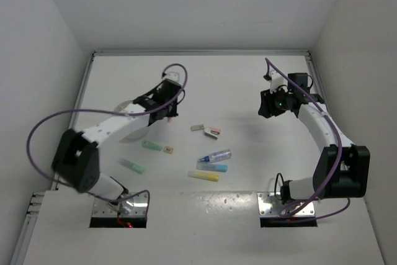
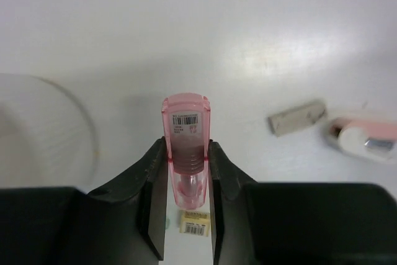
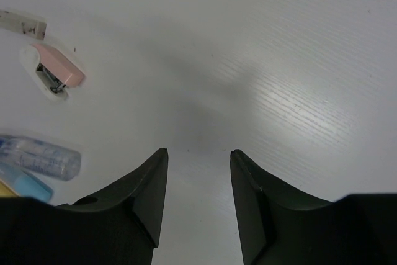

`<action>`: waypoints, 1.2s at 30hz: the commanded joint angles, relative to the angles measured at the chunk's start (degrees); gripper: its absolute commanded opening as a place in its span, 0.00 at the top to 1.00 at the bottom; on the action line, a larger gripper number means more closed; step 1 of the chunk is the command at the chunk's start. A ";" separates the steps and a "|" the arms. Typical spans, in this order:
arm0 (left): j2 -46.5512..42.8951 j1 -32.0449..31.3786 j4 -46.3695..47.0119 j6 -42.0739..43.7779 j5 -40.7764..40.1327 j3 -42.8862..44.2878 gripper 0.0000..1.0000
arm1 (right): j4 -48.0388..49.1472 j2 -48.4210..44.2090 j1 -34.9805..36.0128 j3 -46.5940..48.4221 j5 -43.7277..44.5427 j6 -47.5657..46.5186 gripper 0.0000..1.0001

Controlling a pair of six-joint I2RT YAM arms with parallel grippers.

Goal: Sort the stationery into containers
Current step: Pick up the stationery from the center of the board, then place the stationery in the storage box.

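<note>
A stubby pink marker (image 2: 185, 122) stands between the fingers of my left gripper (image 2: 187, 143), which is shut on its sides. That gripper (image 1: 162, 110) is at the back left, next to the round white dish (image 2: 43, 128), whose rim shows at the left of the wrist view. A tan eraser (image 2: 195, 222) lies on the table under the marker. Near the middle of the table lie a grey eraser (image 1: 198, 127) and a pink and white piece (image 1: 213, 132), and at the front left a mint marker (image 1: 151, 146) and a green marker (image 1: 132, 166). My right gripper (image 3: 197, 152) hangs open over bare table, nothing between its fingers.
A clear blue-capped tube (image 1: 217, 156), a light blue marker (image 1: 213, 167) and a yellow marker (image 1: 203, 176) lie together in front of the middle. White walls close the table at the back and on both sides. The right arm (image 1: 310, 116) arches along the right side.
</note>
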 commanded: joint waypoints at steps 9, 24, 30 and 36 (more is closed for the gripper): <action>-20.10 3.98 8.31 -11.46 -35.81 -6.16 1.00 | 0.09 0.37 -0.06 2.74 -2.26 0.56 0.55; -10.87 7.24 6.29 -13.31 -38.21 -5.63 0.95 | -0.44 0.37 -0.06 2.74 -3.31 0.56 0.56; -9.19 7.24 6.29 -13.31 -36.27 -5.10 0.87 | -0.44 0.37 -0.06 2.74 -3.31 0.56 0.56; -7.52 7.24 5.76 -13.31 -36.27 -5.10 0.78 | -0.44 0.37 -0.06 2.74 -3.31 0.56 0.56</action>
